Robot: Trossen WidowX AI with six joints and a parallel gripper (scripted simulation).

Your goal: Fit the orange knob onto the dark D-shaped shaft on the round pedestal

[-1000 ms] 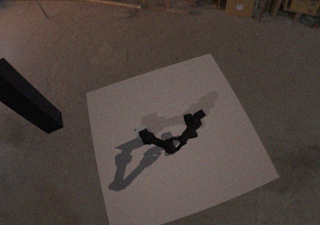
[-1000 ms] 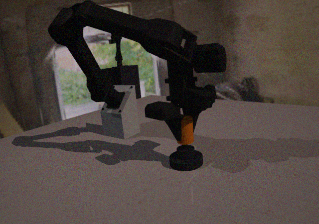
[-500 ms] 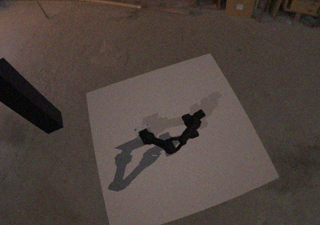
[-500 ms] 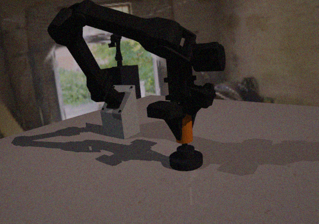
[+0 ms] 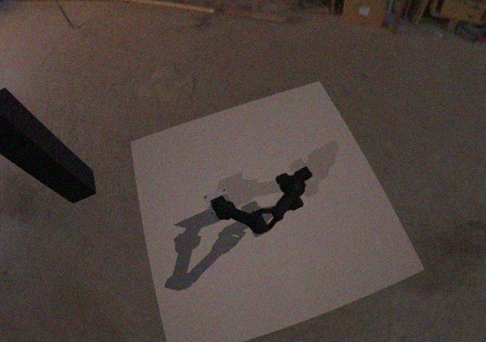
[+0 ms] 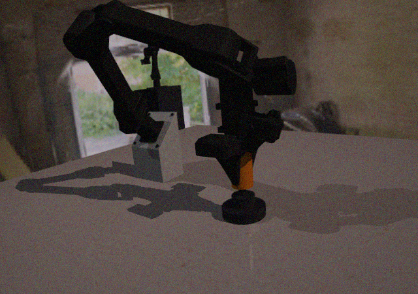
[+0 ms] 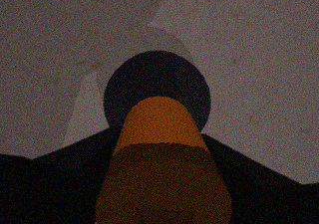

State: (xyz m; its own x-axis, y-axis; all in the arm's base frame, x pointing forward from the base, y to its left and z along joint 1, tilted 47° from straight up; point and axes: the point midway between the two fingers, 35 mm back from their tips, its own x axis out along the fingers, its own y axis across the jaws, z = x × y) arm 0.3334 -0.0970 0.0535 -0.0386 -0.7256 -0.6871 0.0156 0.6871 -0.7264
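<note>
The orange knob (image 6: 247, 174) (image 7: 160, 121) is an upright cylinder between the fingers of my gripper (image 6: 244, 179) (image 7: 159, 137), which is shut on it. The round dark pedestal (image 6: 243, 211) (image 7: 157, 75) stands directly below, with a smaller raised step on top. The knob's lower end is just above that step, with a very narrow gap in the exterior view. The dark shaft is almost wholly hidden there, and its flat side cannot be seen. In the wrist view the knob covers the pedestal's near part. In the top view the arm hides the knob and pedestal.
The arm's pale angled base block (image 6: 171, 163) stands behind and left of the pedestal in the exterior view. The light table top (image 5: 314, 260) (image 6: 134, 257) carries dark arm shadows. A dark beam (image 5: 47, 153) shows left of the table in the top view.
</note>
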